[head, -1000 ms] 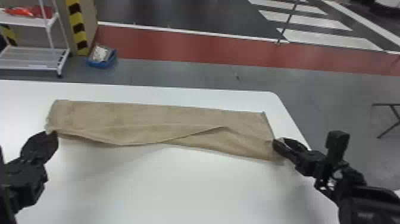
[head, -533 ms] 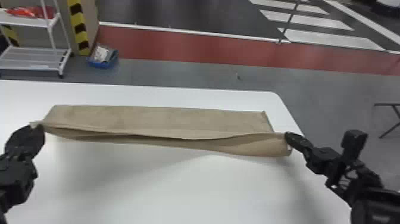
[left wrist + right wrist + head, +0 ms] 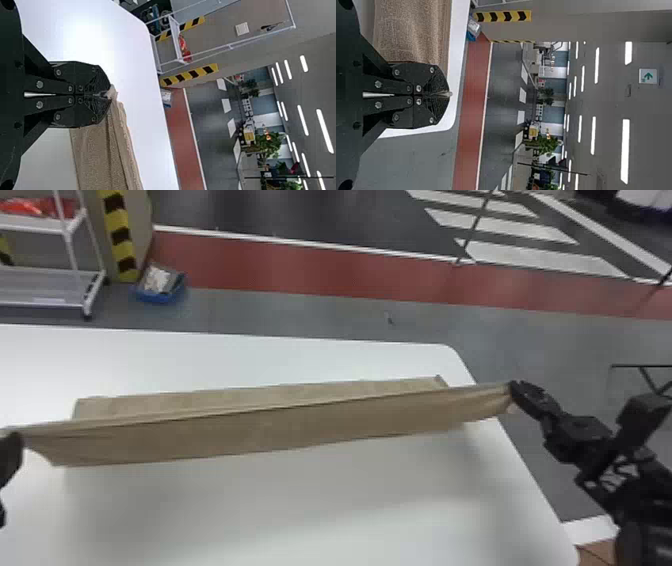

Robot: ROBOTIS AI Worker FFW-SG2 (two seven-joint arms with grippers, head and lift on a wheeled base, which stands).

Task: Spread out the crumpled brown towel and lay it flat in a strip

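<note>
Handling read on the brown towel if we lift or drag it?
Likely floppy: the brown towel hangs as a band between left gripper and right gripper, its lower edge loose. Probably light for its size, since it looks like thin woven cloth. Slipping seems unlikely; the coarse weave should grip, though each gripper pinches only a corner or edge.

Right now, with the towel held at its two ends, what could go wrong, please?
The left fingers seem to pinch only a small tip of the towel, so it may slip. In the head view, the towel's right end reaches past the edge of the table, so it may overhang. The towel's rear part might bunch up.
</note>
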